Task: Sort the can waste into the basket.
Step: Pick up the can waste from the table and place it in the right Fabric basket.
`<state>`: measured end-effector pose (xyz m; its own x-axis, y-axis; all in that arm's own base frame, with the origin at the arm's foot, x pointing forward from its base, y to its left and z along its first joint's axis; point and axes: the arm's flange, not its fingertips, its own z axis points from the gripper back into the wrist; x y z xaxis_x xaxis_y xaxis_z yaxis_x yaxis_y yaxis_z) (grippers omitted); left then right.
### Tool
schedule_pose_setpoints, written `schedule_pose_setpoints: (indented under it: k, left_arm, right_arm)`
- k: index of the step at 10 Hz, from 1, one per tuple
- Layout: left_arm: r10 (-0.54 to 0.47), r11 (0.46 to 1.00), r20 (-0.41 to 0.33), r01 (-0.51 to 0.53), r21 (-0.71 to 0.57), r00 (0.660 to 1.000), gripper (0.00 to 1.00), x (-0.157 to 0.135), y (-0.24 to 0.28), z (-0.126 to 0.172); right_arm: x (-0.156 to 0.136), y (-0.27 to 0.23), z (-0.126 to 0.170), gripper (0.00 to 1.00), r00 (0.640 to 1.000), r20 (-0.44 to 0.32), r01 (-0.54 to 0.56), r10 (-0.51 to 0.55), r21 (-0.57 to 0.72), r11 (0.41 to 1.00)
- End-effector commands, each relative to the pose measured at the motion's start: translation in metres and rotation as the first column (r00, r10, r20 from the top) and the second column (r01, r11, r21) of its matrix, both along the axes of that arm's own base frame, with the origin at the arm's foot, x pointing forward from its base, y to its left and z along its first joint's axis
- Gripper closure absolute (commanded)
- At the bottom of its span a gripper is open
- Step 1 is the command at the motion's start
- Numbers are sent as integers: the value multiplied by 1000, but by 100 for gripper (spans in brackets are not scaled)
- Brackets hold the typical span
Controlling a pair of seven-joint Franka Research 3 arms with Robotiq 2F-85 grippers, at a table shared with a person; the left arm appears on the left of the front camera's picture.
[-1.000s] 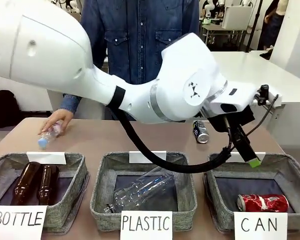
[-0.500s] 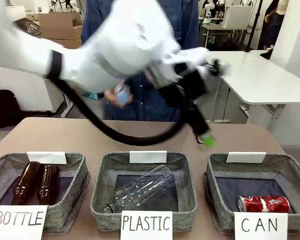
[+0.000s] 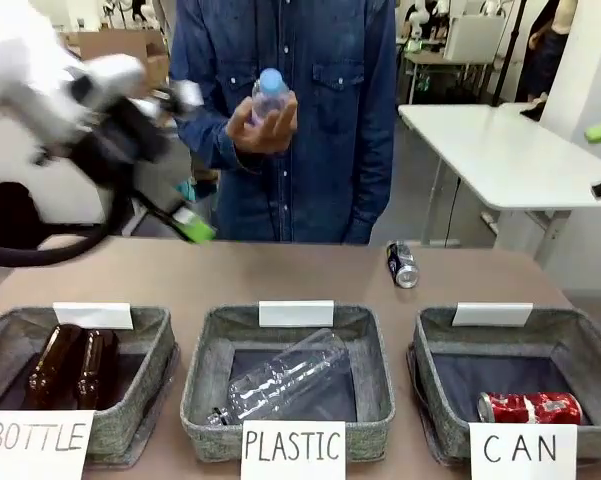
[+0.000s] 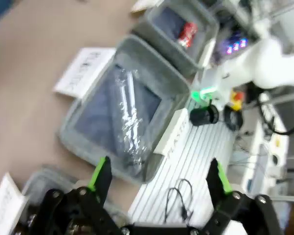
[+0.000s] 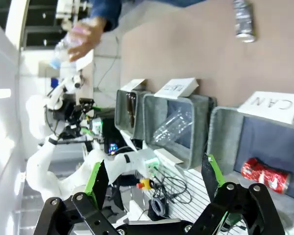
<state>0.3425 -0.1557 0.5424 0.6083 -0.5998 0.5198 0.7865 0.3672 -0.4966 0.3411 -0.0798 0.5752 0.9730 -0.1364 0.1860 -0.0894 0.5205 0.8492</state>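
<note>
1 red metal can (image 3: 528, 407) is seen in the grey woven "CAN" basket (image 3: 427, 345); 1 dark metal can (image 3: 402, 265) is left unsorted on the surface (image 3: 280, 275), left fingers (image 4: 100, 175) and right fingers (image 5: 96, 182) spread empty.

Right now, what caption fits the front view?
Red can in the CAN basket, dark can on the table, person holding a bottle.

One can (image 3: 529, 407) in the basket (image 3: 575, 322) (rightmost); other can (image 3: 402, 264) behind it.

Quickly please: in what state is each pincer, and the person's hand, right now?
Left pincer: open, empty.
Right pincer: open, empty.
Person's hand: holding a small clear bottle with a blue cap.
</note>
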Motion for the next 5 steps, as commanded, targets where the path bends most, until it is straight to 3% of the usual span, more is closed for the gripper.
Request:
schedule_pose_setpoints:
  k: [1,3,5]
  left_arm:
    - [150,981,-108,-162,-108,983,0,-17,76,6]
    - [380,894,-212,-416,-166,900,0,-20,169,-6]
    - [395,812,-418,-524,-258,818,0,-16,239,-32]
  right_arm:
    - [22,33,-5,0,999,2,-35,35,-18,999]
    - [34,70,-10,0,992,2,-124,124,17,992]
    - [46,92,-13,0,990,17,-139,138,60,989]
